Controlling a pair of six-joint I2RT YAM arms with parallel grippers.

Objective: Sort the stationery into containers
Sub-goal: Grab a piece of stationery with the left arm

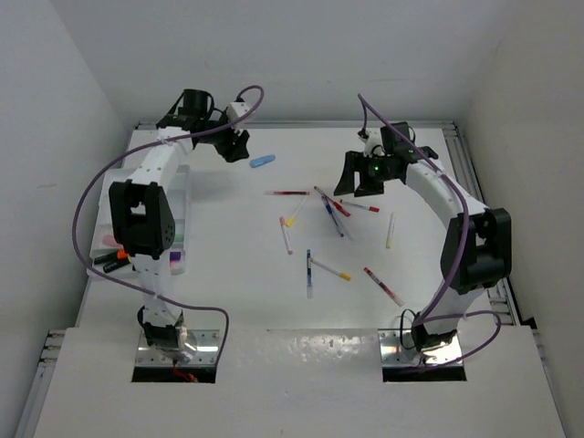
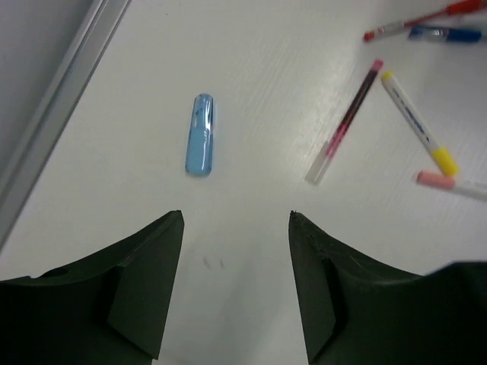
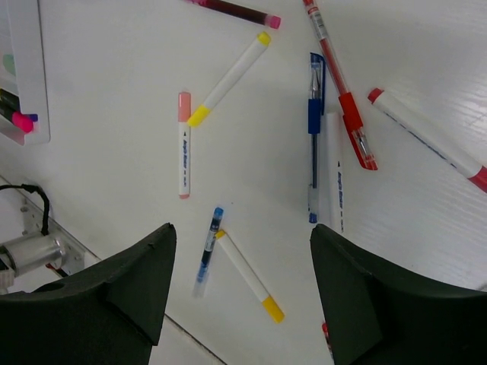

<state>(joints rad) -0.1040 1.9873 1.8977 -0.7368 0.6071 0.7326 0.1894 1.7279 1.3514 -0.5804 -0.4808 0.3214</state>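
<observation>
A stubby blue highlighter (image 1: 263,161) lies at the back of the table. In the left wrist view it (image 2: 201,144) lies ahead of my left gripper (image 2: 236,220), which is open, empty and above the table. My left gripper (image 1: 235,146) hovers just left of it. Several thin pens (image 1: 333,208) lie scattered mid-table. My right gripper (image 1: 360,178) is open and empty above them. In the right wrist view a blue pen (image 3: 208,249) and a yellow-capped white pen (image 3: 247,275) lie between its fingers (image 3: 242,232). The white tray (image 1: 182,210) sits at the left, partly hidden by the left arm.
Orange and black highlighters (image 1: 114,260) and a pink one (image 1: 176,260) lie in the tray. More pens lie nearer me: a red one (image 1: 383,286) and a yellow one (image 1: 390,230). The tray's corner (image 3: 27,76) shows in the right wrist view. White walls enclose the table.
</observation>
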